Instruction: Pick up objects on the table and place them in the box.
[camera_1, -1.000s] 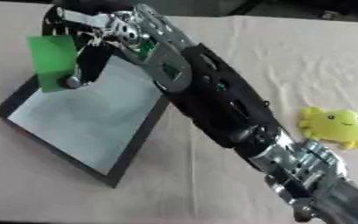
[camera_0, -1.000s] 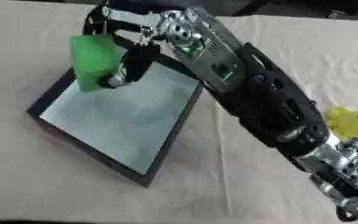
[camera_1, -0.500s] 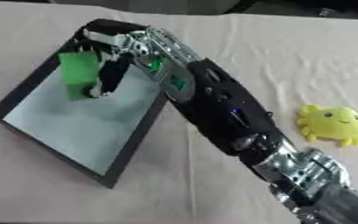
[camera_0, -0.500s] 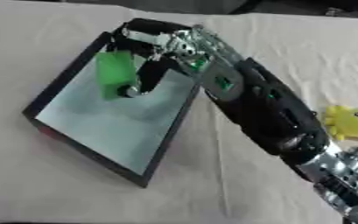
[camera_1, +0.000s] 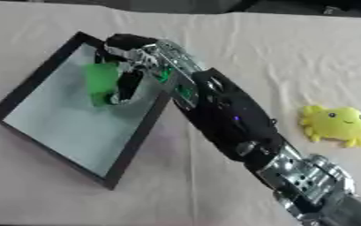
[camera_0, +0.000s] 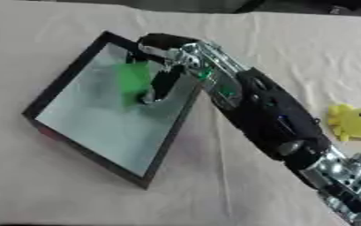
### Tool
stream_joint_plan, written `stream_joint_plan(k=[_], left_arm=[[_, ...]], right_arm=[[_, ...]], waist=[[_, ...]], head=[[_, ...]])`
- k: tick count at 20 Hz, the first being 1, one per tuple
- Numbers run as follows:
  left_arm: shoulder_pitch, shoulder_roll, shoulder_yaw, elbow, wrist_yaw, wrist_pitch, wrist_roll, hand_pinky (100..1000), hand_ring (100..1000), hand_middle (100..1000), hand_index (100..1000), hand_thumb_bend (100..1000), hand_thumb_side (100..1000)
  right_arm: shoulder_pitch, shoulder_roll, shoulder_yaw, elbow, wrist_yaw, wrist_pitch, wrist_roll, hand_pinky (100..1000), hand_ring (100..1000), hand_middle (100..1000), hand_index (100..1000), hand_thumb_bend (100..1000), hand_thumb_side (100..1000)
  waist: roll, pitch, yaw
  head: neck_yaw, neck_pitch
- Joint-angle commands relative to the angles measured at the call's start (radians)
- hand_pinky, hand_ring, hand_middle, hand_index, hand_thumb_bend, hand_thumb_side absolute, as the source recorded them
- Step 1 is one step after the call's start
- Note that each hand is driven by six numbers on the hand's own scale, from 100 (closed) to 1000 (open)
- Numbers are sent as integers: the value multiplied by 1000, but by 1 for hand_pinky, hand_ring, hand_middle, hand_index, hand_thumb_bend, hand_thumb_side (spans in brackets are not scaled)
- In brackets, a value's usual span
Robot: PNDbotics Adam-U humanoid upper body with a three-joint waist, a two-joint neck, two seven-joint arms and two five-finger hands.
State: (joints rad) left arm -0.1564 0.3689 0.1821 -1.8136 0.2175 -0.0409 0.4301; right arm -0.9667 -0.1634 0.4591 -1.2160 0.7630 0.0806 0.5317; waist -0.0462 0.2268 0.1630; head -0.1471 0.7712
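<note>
at the upper left of the frame we see the box (camera_0: 59, 86), a shallow tray with black walls and a pale grey-blue floor, lying askew on the tabletop (camera_0: 75, 194), which is covered with a cream cloth. our right arm (camera_0: 268, 114) comes in from the lower right corner and stretches diagonally across the picture, black with silver joints at the bottom. the right robot hand (camera_0: 166, 66) reaches over the box's far right wall and hangs inside it, its dark fingers pointing down toward the floor of the box. just beside those fingers, on their left, sits the green object (camera_0: 133, 79), a blurred green block shape over the upper part of the box floor. we cannot tell whether the fingers are curled round the green object, merely touching it, or apart from it, and we cannot tell whether it rests on the floor. at the right edge of the frame, well apart from the box, 1 yellow plush toy (camera_1: 336, 125) with a small face and stubby limbs lies on the cloth, near the arm's lower part but not touching it.
</note>
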Motion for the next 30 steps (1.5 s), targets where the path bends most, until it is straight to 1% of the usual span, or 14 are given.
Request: stream_joint_plan(k=[1, 2, 4, 7, 10, 13, 14, 17, 21, 23, 25, 27, 30], left_arm=[[-2, 15, 6, -14, -4, 0, -4, 817, 605, 785, 796, 424, 679], [-2, 15, 6, -14, -5, 0, -5, 817, 605, 785, 796, 424, 679], [-1, 15, 7, -14, -5, 1, -6, 817, 605, 786, 796, 426, 678], [-1, 15, 6, -14, -5, 0, -7, 817, 605, 785, 796, 426, 678], [0, 15, 6, -13, -6, 1, -8, 817, 605, 785, 796, 426, 677], [0, 16, 7, -13, -7, 1, -8, 817, 605, 785, 796, 426, 677], [0, 16, 8, -13, -7, 0, -7, 817, 605, 785, 796, 426, 677], [2, 20, 11, -13, -9, 0, -3, 817, 605, 785, 796, 426, 676], [6, 26, 13, -13, -12, 0, 0, 817, 604, 785, 795, 426, 676], [8, 28, 14, -13, -13, 0, 1, 817, 604, 784, 795, 426, 676], [9, 30, 15, -13, -15, 0, 1, 817, 604, 784, 795, 426, 676], [10, 32, 16, -13, -16, 0, 2, 817, 604, 784, 795, 426, 675], [12, 36, 18, -13, -18, 0, 4, 817, 604, 784, 795, 427, 675]], right_arm=[[-15, -10, -20, -7, 24, -32, -11, 945, 881, 759, 913, 533, 468], [-15, -11, -22, -10, 26, -40, -12, 962, 906, 784, 926, 560, 484], [-16, -15, -29, -20, 25, -46, -18, 971, 922, 805, 934, 578, 487], [-14, -19, -35, -29, 23, -45, -23, 971, 922, 805, 933, 580, 482], [-11, -25, -46, -50, -4, -35, -31, 966, 909, 793, 925, 548, 436], [-7, -50, -60, -108, -68, -10, -40, 961, 897, 782, 918, 528, 393], [-5, -66, -66, -137, -99, 4, -42, 957, 887, 773, 913, 497, 365], [6, -137, -97, -246, -209, 56, -56, 955, 876, 765, 910, 451, 319], [33, -264, -149, -404, -357, 133, -88, 951, 864, 754, 905, 434, 275], [55, -326, -178, -477, -413, 165, -114, 951, 860, 751, 899, 422, 277], [78, -386, -204, -545, -467, 191, -141, 951, 860, 751, 897, 411, 279], [108, -445, -231, -610, -516, 211, -168, 951, 861, 754, 897, 413, 259], [175, -536, -276, -697, -573, 236, -210, 949, 861, 754, 896, 418, 251]], waist=[[7, -12, -1], [7, -13, -2], [6, -13, -3], [6, -13, -4], [6, -12, -6], [6, -13, -7], [5, -14, -8], [4, -18, -14], [1, -22, -27], [0, -24, -33], [0, -25, -39], [-1, -26, -44], [-2, -25, -50]], head=[[2, -1], [3, -1], [3, -1], [4, -1], [5, -1], [8, -1], [10, -1], [18, -1], [31, -1], [37, -1], [41, -1], [44, -1], [50, -1]])
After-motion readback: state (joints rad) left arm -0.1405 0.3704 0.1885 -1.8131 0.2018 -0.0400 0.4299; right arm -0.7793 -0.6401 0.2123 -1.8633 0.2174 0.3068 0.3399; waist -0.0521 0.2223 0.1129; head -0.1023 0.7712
